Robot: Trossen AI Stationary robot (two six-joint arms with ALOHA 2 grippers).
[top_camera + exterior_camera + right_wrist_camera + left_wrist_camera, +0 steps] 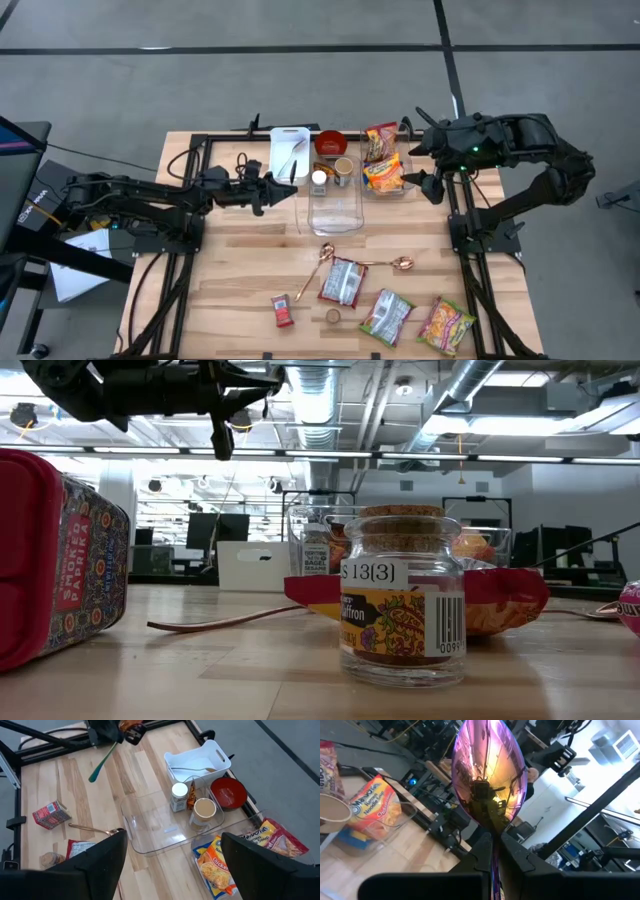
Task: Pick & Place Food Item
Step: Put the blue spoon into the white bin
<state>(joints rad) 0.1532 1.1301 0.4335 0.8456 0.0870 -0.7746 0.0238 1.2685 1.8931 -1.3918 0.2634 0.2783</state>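
My left claw point(283, 187) hangs above the bench point(230, 270), just left of the clear tray point(335, 208), clenched on a spoon point(489, 775) whose iridescent bowl fills my left wrist view, handle pinched between the fingers point(516, 856). My right claw point(432, 165) hovers spread wide and empty over the bench's far right corner, beside the noodle packs point(383, 160) in their clear bin. The near half of the bench carries the loose food: a red box point(283, 310), three packets point(343, 281), a small cork-topped jar point(333, 316), with two copper spoons point(322, 265) between them and the tray. Bare wood lies open on the left, in front of my left arm. From the right wrist I see inside the tray: only a shaker point(179, 796), a cup point(204, 810) and a small packet at its far end, the rest free; a white bin point(199, 763) and red bowl point(228, 793) sit behind. The low view alone shows the jar's label point(402, 620) and the red box point(60, 595) close up.
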